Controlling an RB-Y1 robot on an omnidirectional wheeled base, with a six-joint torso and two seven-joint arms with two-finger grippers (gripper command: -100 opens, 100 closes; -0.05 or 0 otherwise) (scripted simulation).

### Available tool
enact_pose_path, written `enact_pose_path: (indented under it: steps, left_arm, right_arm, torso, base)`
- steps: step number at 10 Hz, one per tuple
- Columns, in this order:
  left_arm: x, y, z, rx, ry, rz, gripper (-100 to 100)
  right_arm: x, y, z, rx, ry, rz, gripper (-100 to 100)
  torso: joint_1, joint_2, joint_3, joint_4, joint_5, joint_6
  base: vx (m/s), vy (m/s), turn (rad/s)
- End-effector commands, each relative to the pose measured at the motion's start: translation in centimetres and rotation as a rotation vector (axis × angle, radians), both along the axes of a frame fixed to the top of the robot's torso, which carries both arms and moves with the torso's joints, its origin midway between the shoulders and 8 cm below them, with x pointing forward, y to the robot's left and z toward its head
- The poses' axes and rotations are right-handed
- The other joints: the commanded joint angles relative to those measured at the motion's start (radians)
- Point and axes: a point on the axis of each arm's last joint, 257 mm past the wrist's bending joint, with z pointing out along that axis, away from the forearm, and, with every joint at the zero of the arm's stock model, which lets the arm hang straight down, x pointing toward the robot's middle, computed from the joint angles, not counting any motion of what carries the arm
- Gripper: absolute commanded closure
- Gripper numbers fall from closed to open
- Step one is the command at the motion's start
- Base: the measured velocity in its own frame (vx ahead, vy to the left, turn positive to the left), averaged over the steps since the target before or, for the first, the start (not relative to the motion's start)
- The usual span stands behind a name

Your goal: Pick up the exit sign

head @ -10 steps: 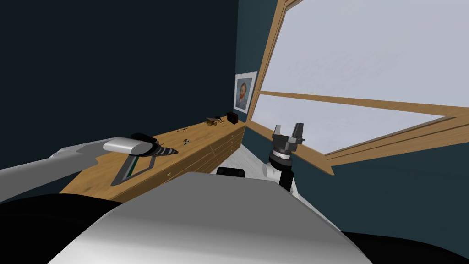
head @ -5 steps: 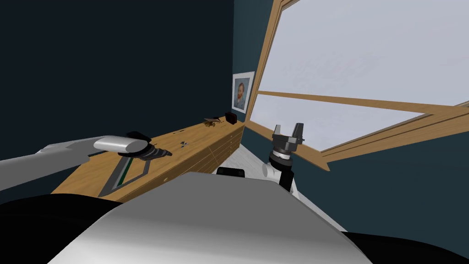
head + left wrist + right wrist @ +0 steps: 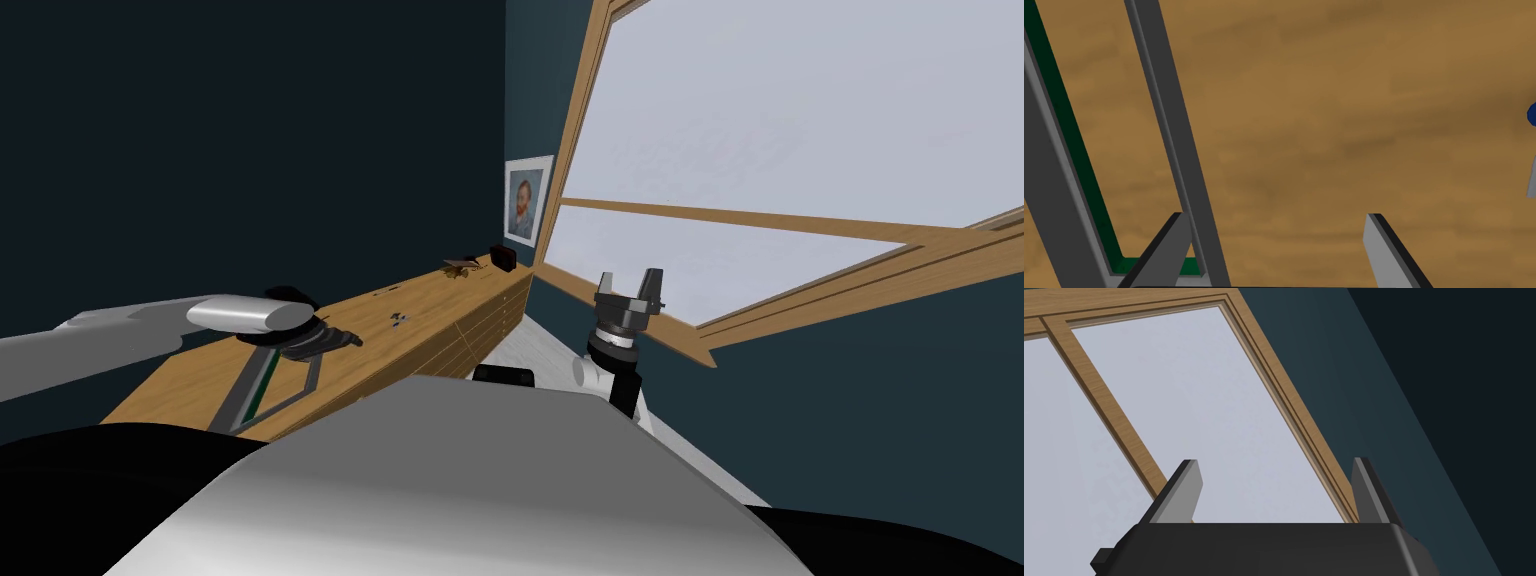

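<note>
The exit sign (image 3: 262,385) is a thin grey frame with a dark green inner edge, lying flat on the wooden cabinet top (image 3: 430,310). My left gripper (image 3: 345,340) hovers low over the sign's far end, open. In the left wrist view one grey bar of the sign (image 3: 1169,140) runs past my left gripper (image 3: 1274,216), just inside one finger, so the bar and bare wood (image 3: 1324,125) lie between the fingers. My right gripper (image 3: 628,283) is raised in front of the window with its fingers open and empty (image 3: 1274,461).
A small pale and blue object (image 3: 400,318) lies on the wood beyond the left gripper, its blue edge (image 3: 1532,114) in the wrist view. At the far end sit a brown item (image 3: 462,266) and a dark box (image 3: 505,257). A portrait (image 3: 526,200) hangs behind.
My left arm has drawn back along the cabinet top toward me, keeping the gripper over the sign's far end. The right arm has not moved.
</note>
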Motion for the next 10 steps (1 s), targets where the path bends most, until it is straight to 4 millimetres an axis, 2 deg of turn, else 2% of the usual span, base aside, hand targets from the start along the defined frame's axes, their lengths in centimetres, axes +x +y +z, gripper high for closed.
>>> enact_pose_path:
  steps: [1,2,3,5,6,7,8,10]
  left_arm:
    - [-2.0,0.7,0.3,-0.002,0.038,0.097,-100]
    - [-3.2,0.9,0.2,-0.005,0.059,0.148,-100]
    - [-3.2,0.9,0.2,-0.005,0.059,0.148,-100]
    - [-5.5,0.9,-0.3,-0.019,0.097,0.230,-100]
    - [-4.9,0.9,-0.3,-0.014,0.086,0.202,-100]
    - [-5.0,0.9,-0.3,-0.015,0.087,0.209,0]
    - [-5.8,1.4,-1.2,-0.014,0.087,0.207,-100]
    - [-6.8,2.0,-2.3,-0.012,0.088,0.205,-100]
  right_arm:
    - [0.0,0.0,0.0,0.000,0.000,0.000,0]
    - [0.0,0.0,0.0,0.000,0.000,0.000,0]
    - [0.0,0.0,0.0,0.000,0.000,0.000,0]
    - [0.0,0.0,0.0,0.000,0.000,0.000,0]
    - [0.0,0.0,0.0,0.000,0.000,0.000,0]
    - [0.0,0.0,0.0,0.000,0.000,0.000,0]
    - [0.0,0.0,0.0,0.000,0.000,0.000,0]
    - [0.0,0.0,0.0,0.000,0.000,0.000,0]
  torso:
    - [0.000,0.000,0.000,0.000,0.000,0.000]
    - [0.001,0.000,0.000,0.000,0.000,0.000]
    - [0.003,0.000,0.000,0.000,0.001,0.000]
    - [0.001,0.000,0.000,0.000,0.000,0.000]
    - [0.004,-0.001,0.000,0.000,0.001,0.000]
    - [0.001,0.000,0.000,0.000,0.001,0.000]
    - [-0.002,0.001,0.000,0.000,0.000,0.000]
    - [-0.004,0.000,0.000,0.000,-0.001,0.000]
  base:
    - [0.023,0.068,-0.078]
    - [0.021,0.085,-0.059]
    - [0.012,0.064,-0.016]
    - [0.026,0.081,-0.019]
    - [0.020,0.057,-0.010]
    - [0.001,0.007,-0.003]
    - [0.007,-0.009,0.026]
    - [0.029,-0.025,0.025]
